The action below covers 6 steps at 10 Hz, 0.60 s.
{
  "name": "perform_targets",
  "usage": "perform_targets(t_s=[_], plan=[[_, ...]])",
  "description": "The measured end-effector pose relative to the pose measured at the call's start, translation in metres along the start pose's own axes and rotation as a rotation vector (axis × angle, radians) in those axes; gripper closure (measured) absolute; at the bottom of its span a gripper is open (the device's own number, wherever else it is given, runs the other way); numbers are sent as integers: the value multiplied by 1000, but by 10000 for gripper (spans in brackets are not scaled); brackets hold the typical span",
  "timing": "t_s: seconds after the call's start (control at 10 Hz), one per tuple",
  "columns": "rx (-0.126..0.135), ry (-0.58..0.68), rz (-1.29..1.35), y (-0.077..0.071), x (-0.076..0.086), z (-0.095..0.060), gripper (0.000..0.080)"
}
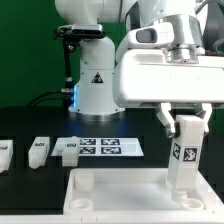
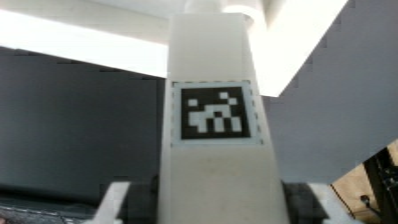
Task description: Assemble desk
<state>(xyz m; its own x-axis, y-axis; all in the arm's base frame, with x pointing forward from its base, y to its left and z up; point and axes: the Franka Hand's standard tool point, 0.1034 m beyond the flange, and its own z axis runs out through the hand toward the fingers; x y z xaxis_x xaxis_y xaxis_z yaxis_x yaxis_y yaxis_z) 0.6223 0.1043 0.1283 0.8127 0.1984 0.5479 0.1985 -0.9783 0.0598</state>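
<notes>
Black table (image 1: pixel 22 126), white tabletop (image 1: pixel 120 205), green wall (image 1: pixel 25 40)

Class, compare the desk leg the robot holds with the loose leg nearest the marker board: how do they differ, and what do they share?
Pose: the held leg stands upright; the loose leg lies flat on the table. State: the jaws clamp the held leg; the loose leg is untouched. Place: the held leg is over the tabletop; the loose leg lies beside the marker board. Both are white.
</notes>
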Motion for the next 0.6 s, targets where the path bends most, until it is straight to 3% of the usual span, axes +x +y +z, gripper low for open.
perform_targets(t_s=[0.6], plan=[[14, -15, 43, -6, 7, 5, 514]])
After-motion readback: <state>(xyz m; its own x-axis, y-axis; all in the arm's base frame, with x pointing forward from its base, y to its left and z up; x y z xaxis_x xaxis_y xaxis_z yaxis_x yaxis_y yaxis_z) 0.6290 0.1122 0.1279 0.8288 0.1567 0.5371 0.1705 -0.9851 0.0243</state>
